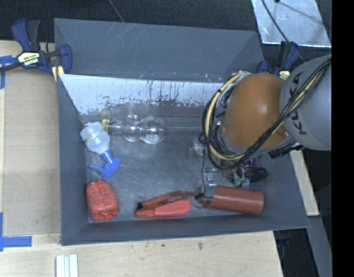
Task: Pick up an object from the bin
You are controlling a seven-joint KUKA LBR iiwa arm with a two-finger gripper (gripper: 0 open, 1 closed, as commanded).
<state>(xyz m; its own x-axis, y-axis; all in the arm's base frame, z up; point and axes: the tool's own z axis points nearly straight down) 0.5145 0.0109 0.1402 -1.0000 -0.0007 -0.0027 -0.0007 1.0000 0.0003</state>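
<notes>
My gripper (pixel 209 182) reaches down below the orange wrist cover at the bin's lower right. Its tip is just above the spot where a red-handled tool (pixel 165 206) meets a brown-red cylinder (pixel 237 201). Both lie along the bin's front wall, the tool to the left and the cylinder to the right. Nothing shows held in the gripper.
A red rough block (pixel 102 201) lies in the front left corner. A white and blue nozzle piece (pixel 99 146) sits at the left, and a clear bulb-shaped plastic thing (pixel 139 128) lies near the back wall. The arm and its cables cover the right side.
</notes>
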